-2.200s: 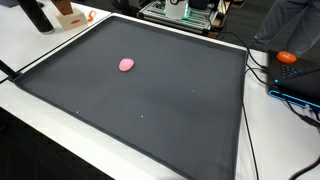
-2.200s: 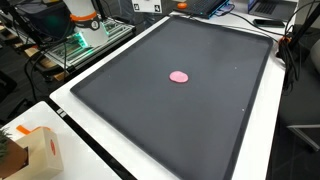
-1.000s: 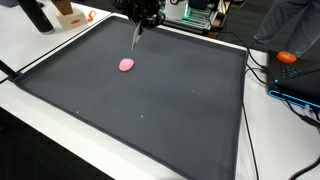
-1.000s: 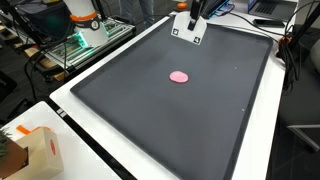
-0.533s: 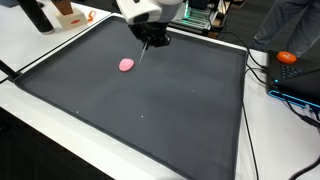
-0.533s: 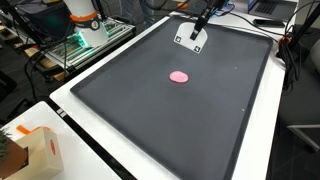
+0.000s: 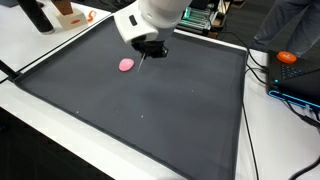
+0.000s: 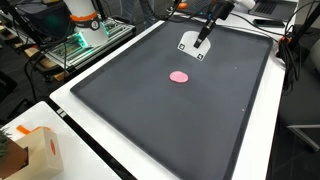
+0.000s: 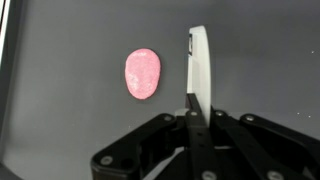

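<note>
A: Is any writing showing that you can read?

B: Nothing legible. The cardboard box (image 8: pixel 40 150) at the table corner is carrying orange marks, but they are coming out too small to read. The rack of equipment beyond the mat is showing no clear label either.

A: What is the gripper (image 7: pixel 149 51) doing?

B: It is hanging over the far part of the black mat (image 7: pixel 170 110). In the wrist view its jaws are pressing together on a flat white piece (image 9: pixel 198 65), which is sticking out from between them. In an exterior view the white piece (image 8: pixel 192 44) is showing its broad face. I cannot tell whether its lower edge is touching the mat.

A: And the pink lump (image 7: pixel 126 64)?

B: It is lying flat on the mat, just beside the white piece and apart from it. In the wrist view the pink lump (image 9: pixel 142 74) is sitting to the left of the blade, with bare mat between them.

A: How is the room around it looking?

B: Bare mat is stretching out on every side of the lump. The mat's raised border is running near the white table (image 7: pixel 30 110) edge. Cables (image 7: pixel 248 110) are trailing along one side, outside the border, near an orange object (image 7: pixel 287 57).
</note>
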Controlling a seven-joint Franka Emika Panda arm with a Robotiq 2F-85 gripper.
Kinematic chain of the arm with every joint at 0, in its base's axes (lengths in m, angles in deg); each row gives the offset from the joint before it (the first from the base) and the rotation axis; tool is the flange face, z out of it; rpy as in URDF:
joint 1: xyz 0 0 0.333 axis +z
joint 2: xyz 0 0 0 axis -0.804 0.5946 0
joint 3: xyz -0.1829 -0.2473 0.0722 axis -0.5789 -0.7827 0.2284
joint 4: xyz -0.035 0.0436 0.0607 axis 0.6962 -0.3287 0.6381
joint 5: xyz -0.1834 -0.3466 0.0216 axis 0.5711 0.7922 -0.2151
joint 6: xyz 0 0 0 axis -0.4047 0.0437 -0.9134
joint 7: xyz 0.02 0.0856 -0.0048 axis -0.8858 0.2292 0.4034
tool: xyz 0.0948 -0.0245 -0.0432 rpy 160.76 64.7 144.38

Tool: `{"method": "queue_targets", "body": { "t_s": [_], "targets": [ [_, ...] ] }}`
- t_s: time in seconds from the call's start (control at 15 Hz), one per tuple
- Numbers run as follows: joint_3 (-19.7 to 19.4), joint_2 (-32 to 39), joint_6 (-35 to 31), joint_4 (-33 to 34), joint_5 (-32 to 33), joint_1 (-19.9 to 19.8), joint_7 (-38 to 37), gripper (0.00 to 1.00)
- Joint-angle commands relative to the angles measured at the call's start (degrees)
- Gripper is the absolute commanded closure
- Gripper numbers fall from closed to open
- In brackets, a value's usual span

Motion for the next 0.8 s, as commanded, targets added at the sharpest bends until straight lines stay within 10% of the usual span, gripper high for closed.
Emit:
{"method": "queue_targets", "body": {
  "t_s": [0.0,0.73],
  "targets": [
    [-1.40,2.14,1.87,3.88,0.40,0.84,1.02,0.99],
    [-1.75,2.28,1.50,9.13,-5.39,-1.73,1.22,0.99]
  ]
}}
